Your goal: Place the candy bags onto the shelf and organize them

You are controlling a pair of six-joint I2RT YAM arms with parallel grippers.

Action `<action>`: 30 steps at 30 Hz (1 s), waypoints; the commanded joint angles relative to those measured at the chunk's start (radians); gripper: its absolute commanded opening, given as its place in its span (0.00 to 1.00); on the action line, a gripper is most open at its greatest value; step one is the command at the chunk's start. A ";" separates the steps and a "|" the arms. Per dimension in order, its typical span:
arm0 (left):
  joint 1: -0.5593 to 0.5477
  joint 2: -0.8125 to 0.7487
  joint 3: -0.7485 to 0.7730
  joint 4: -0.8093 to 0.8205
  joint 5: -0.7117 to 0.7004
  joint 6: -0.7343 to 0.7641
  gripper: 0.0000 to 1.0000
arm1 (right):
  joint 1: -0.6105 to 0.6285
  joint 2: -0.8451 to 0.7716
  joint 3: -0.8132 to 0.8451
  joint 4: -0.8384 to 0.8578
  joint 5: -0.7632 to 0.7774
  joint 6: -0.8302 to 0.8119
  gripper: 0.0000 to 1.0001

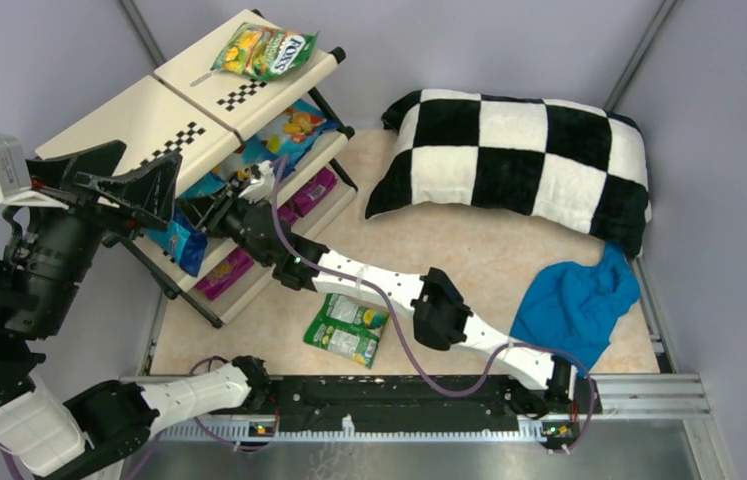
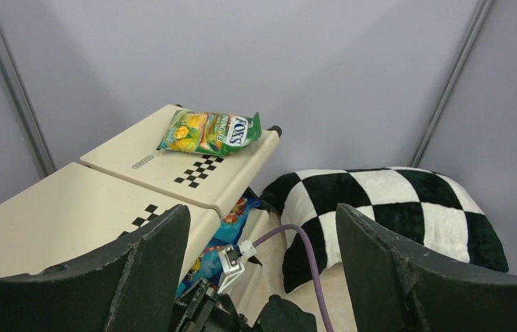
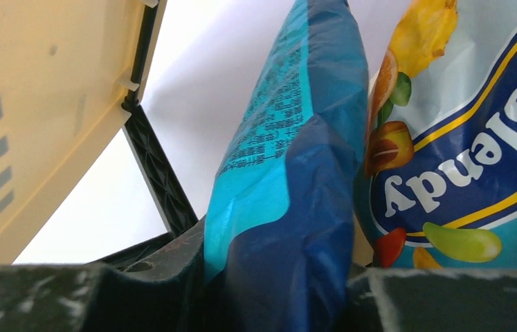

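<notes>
The cream shelf (image 1: 139,110) stands at the back left. A green-yellow FOX'S candy bag (image 1: 264,50) lies on its top tier. Blue bags (image 1: 289,130) fill the middle tier and magenta bags (image 1: 314,190) the bottom one. A green-white bag (image 1: 347,330) lies flat on the table. My right gripper (image 1: 211,208) reaches into the middle tier. In the right wrist view it (image 3: 276,277) is partly open around an upright blue bag (image 3: 297,207), beside another blue bag (image 3: 477,152). My left gripper (image 2: 262,263) hangs open and empty above the shelf's left end (image 2: 68,214), facing the FOX'S bag (image 2: 210,131).
A black-and-white checkered pillow (image 1: 514,155) lies at the back right, with a crumpled blue cloth (image 1: 579,300) in front of it. A purple cable (image 1: 389,310) runs along the right arm. Grey walls close in the back and sides.
</notes>
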 commanded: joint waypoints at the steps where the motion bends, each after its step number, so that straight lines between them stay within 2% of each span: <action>1: 0.019 -0.027 -0.003 -0.003 0.013 -0.009 0.83 | 0.030 -0.025 0.097 0.219 0.057 -0.055 0.39; 5: 0.037 -0.037 -0.017 0.013 0.042 -0.029 0.83 | 0.035 -0.049 0.076 0.168 0.028 -0.073 0.55; 8: 0.043 -0.036 -0.017 0.017 0.070 -0.031 0.83 | 0.032 -0.123 0.043 0.016 -0.008 -0.032 0.69; 12: 0.047 -0.047 -0.050 0.048 0.076 -0.067 0.83 | 0.032 -0.248 -0.116 -0.103 -0.072 0.072 0.79; 19: 0.049 -0.059 -0.097 0.081 0.110 -0.091 0.83 | 0.029 -0.303 -0.188 -0.207 -0.201 0.110 0.82; 25: 0.049 -0.049 -0.100 0.077 0.113 -0.094 0.84 | 0.029 -0.390 -0.404 -0.123 -0.256 0.132 0.80; 30: 0.049 -0.054 -0.142 0.094 0.117 -0.093 0.84 | 0.032 -0.432 -0.472 -0.118 -0.274 0.081 0.77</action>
